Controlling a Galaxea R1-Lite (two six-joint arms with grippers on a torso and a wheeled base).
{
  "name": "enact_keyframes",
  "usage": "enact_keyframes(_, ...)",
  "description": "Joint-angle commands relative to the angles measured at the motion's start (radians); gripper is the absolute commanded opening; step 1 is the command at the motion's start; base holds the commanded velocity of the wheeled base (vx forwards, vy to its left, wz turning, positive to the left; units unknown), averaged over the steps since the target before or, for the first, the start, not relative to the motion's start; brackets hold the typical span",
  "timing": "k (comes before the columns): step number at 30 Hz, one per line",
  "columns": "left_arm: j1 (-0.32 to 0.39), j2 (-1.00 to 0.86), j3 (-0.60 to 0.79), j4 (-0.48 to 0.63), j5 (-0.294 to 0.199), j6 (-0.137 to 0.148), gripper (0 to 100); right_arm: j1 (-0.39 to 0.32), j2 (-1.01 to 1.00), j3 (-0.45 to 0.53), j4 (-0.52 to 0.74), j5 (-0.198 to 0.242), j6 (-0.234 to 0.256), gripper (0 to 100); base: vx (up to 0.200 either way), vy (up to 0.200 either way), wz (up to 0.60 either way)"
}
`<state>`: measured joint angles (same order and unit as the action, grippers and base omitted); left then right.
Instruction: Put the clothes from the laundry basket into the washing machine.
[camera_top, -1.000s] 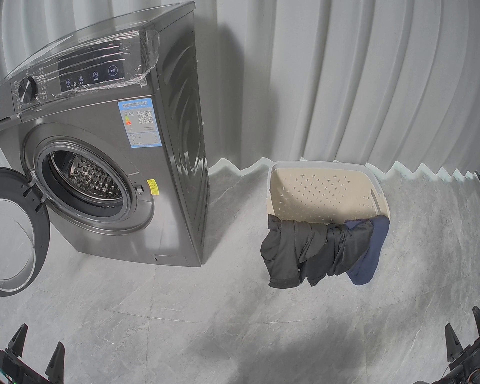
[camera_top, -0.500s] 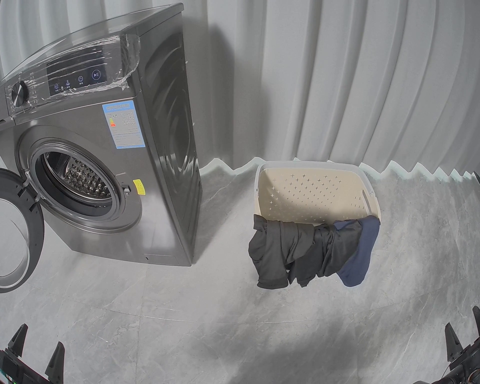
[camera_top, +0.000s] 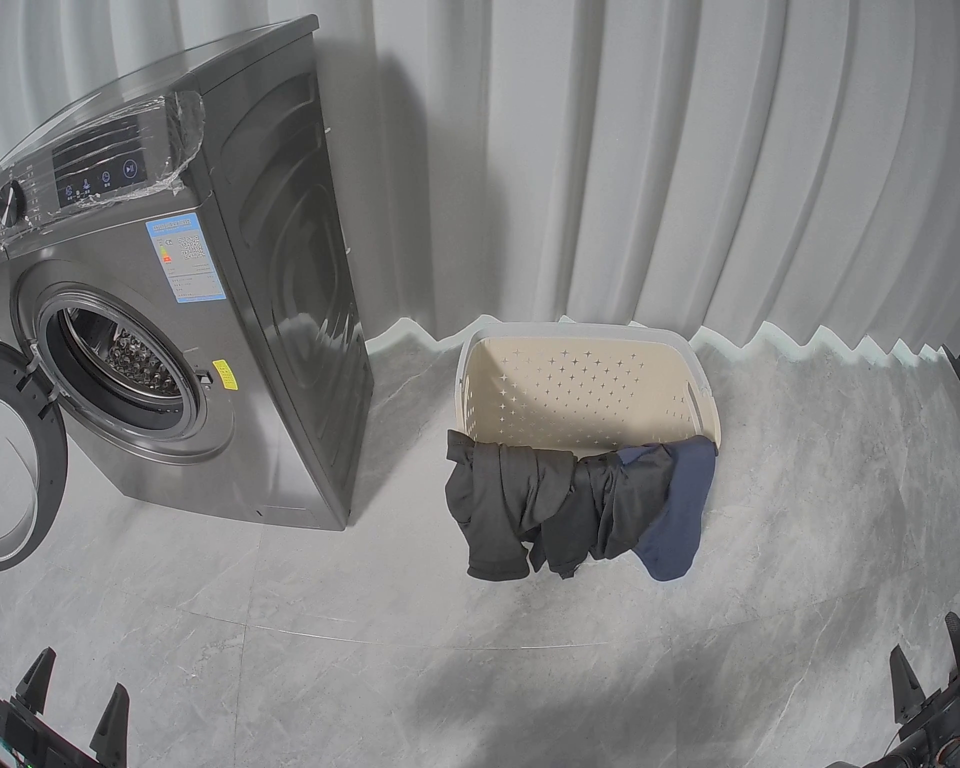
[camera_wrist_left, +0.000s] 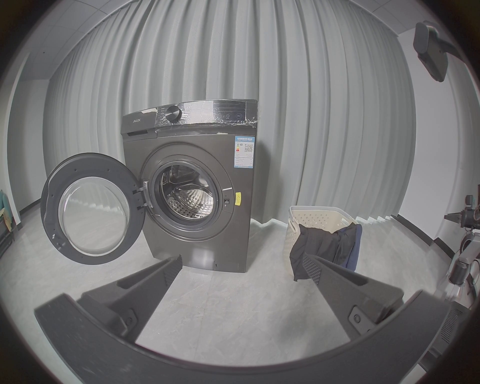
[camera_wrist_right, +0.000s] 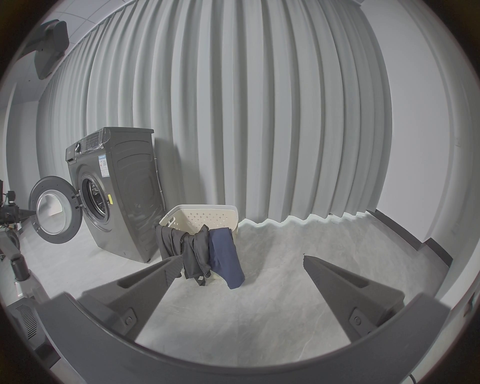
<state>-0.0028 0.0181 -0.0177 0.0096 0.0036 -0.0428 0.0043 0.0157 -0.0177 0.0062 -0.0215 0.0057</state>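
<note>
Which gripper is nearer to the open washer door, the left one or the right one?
Left. The left gripper is on the door's side, in front of it; the right gripper is far off on the other side, beyond the basket.

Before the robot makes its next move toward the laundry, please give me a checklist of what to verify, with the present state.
1. Open washing machine door: ok.
2. Empty drum: ok, nothing visible inside.
3. Graspable clothes: ok, draped over the front rim of the laundry basket.
4. Open, empty left gripper: ok.
5. Open, empty right gripper: ok.
6. Grippers near clothes: not ok, bare floor lies between.
</note>
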Motion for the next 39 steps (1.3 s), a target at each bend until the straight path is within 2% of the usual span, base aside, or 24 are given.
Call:
enact_keyframes(1, 0.000, -0.018, 0.013, 0.000, 0.001, 0.000, 100, 0.000, -0.016, 0.016, 0.000, 0.000, 0.000, 100, 0.200, 0.000, 0.00)
enact_keyframes(9, 0.000, -0.018, 0.013, 0.000, 0.001, 0.000, 100, 0.000, -0.016, 0.016, 0.000, 0.000, 0.000, 100, 0.200, 0.000, 0.00)
enact_keyframes(18, 0.000, -0.018, 0.013, 0.001, 0.001, 0.000, 100, 0.000, -0.016, 0.016, 0.000, 0.000, 0.000, 100, 0.000, 0.000, 0.00)
enact_keyframes(33, 0.000, -0.018, 0.013, 0.000, 0.001, 0.000, 100, 0.000, -0.016, 0.016, 0.000, 0.000, 0.000, 100, 0.000, -0.200, 0.00)
enact_keyframes(39, 0.000, -0.018, 0.013, 0.000, 0.001, 0.000, 100, 0.000, -0.016, 0.016, 0.000, 0.000, 0.000, 100, 0.000, 0.000, 0.00)
